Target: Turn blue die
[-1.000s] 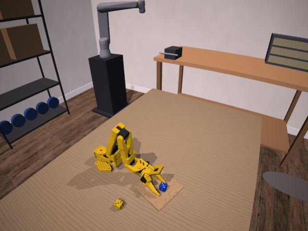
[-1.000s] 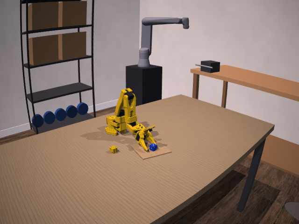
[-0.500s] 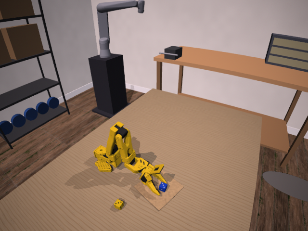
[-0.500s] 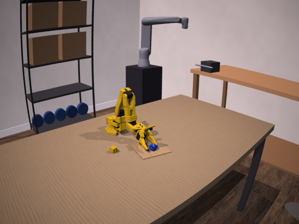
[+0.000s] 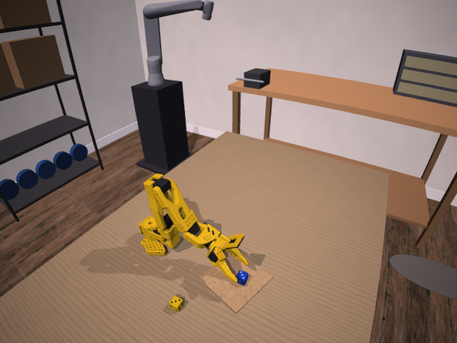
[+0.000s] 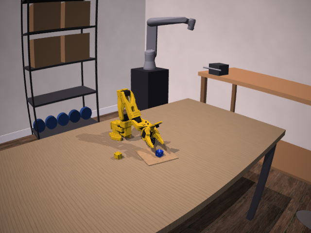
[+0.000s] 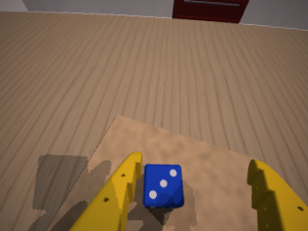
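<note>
Straddling the blue die [image 7: 164, 186] (three up), the end effector [image 7: 192, 192] stands spread, gripping nothing.

Top and exterior overlook the table [image 5: 295, 206] distantly; wrist looks close.

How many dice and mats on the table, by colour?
Blue die: 1, on the mat
Yellow die: 1, off the mat
Black die: 1, off the mat
Tan mat: 1
Total: 4 (3 dice, 1 mat)
</note>
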`<action>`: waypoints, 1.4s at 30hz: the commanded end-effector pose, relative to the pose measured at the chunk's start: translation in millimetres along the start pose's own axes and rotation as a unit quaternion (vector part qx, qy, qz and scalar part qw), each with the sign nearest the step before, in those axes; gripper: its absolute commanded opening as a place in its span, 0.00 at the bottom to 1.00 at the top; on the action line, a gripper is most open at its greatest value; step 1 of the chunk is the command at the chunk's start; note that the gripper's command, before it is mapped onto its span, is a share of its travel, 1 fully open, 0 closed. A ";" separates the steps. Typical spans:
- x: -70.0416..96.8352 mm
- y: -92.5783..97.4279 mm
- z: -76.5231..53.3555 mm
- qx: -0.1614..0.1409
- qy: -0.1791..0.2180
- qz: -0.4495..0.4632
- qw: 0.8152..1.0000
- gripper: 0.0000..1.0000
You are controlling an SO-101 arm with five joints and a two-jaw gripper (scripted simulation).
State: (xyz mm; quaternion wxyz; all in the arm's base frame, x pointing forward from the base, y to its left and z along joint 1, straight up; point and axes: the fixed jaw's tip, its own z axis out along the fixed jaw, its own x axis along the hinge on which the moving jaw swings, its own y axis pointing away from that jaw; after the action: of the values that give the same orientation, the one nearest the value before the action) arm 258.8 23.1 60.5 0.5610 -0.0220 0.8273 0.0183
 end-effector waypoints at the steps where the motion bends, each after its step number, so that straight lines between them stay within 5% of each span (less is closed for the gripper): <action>1: -19.9 -1.0 -4.9 0.002 -0.029 0.003 1.000 0.33; 42: -20.1 -2.6 -3.0 0.005 0.000 0.003 1.000 0.33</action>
State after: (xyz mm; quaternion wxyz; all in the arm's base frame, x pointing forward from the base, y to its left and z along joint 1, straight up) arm 255.4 21.7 63.1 0.5376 -0.0204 0.8428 0.0163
